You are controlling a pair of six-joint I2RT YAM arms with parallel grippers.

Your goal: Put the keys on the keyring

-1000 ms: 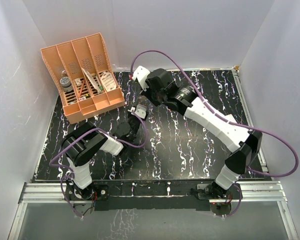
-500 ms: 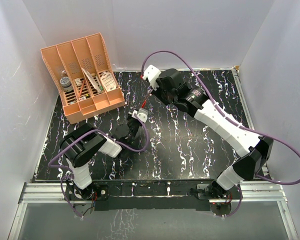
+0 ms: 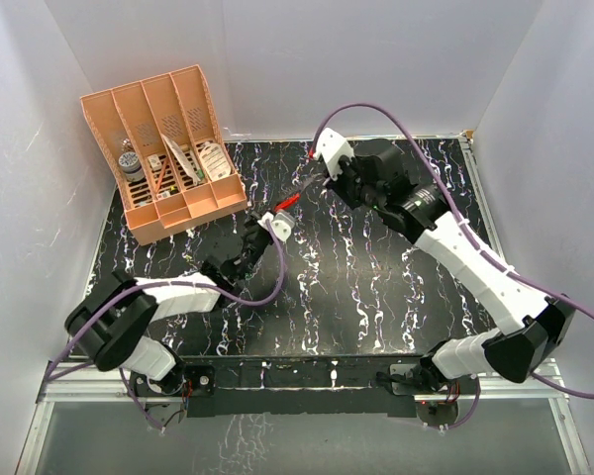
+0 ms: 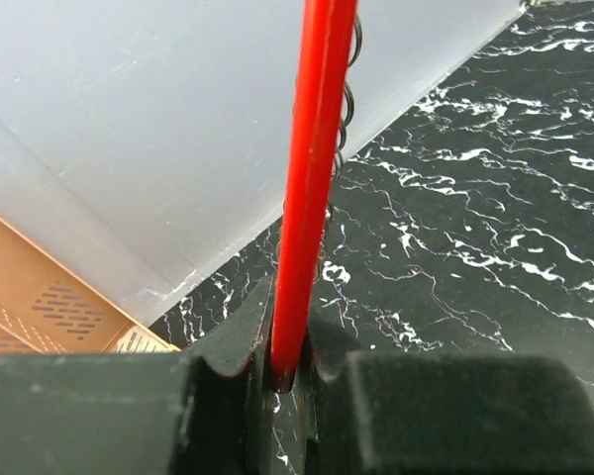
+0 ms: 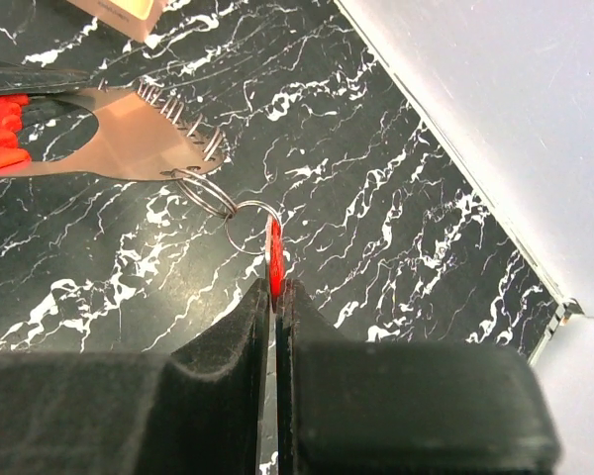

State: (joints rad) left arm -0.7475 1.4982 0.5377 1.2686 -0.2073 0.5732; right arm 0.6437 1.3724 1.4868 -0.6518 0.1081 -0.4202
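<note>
Left gripper [image 4: 282, 368] is just now clamping the red-rimmed oval keyring [image 4: 312, 178] at its tips — right gripper [image 5: 274, 297] is pinching the tiny red-headed key [image 5: 273, 259], threading next.

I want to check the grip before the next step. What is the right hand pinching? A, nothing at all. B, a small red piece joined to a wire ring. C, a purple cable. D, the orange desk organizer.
B: the right wrist view shows the right hand shut on the small red piece, which is linked to a thin wire ring.
</note>
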